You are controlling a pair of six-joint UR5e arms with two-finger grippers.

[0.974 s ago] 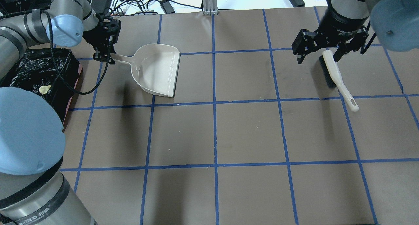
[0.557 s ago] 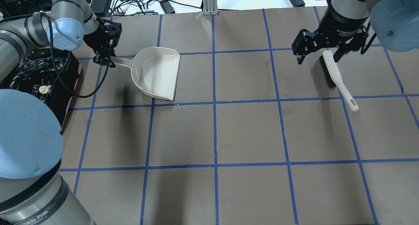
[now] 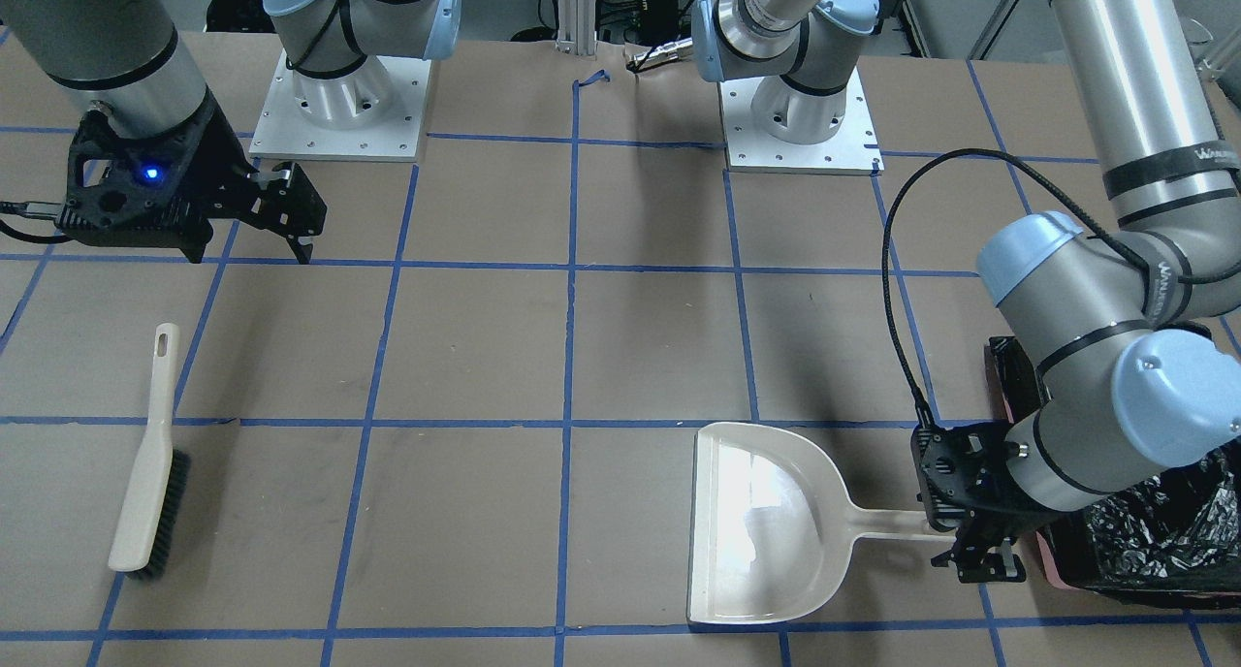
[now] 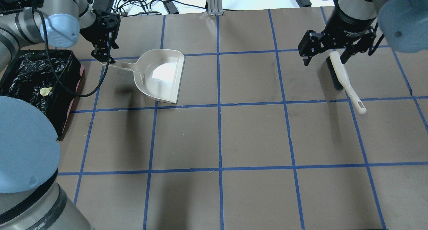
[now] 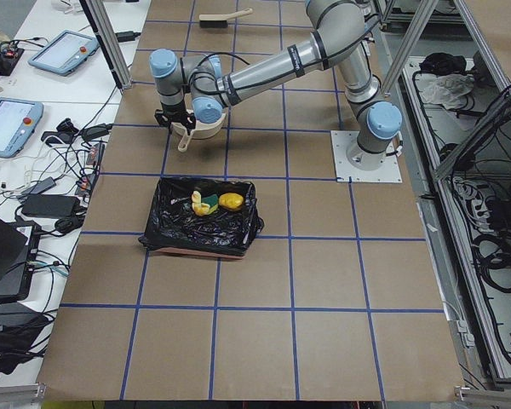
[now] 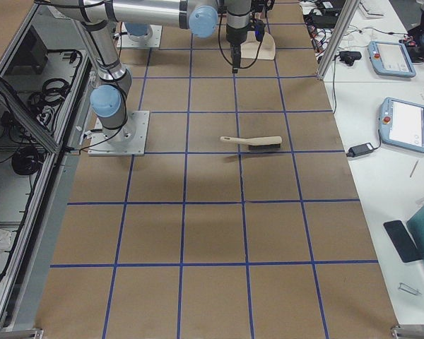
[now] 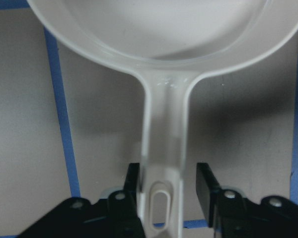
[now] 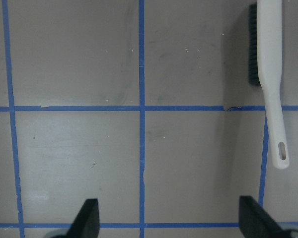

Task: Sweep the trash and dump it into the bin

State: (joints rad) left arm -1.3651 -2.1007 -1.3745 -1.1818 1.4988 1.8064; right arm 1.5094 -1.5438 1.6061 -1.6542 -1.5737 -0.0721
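Overhead exterior shows a brown paper-covered bench (image 4: pixel 254 136) gridded with blue tape (image 4: pixel 219 136), with cables (image 4: pixel 140 2) heaped past its top edge. At upper left the left gripper (image 7: pixel 168 173) straddles the handle of the beige dustpan (image 4: pixel 160 78), its jaws parted, a sliver of bench showing beside one finger in the wrist view. At upper right the right gripper (image 8: pixel 169 213) hangs with jaws spread wide and empty, over the brush (image 4: pixel 341 74) lying flat. The trash (image 5: pixel 209 203) sits clustered inside the black-lined bin (image 5: pixel 166 217) at the left edge. White side desks (image 5: pixel 43 85) carry tablets (image 5: pixel 64 53).
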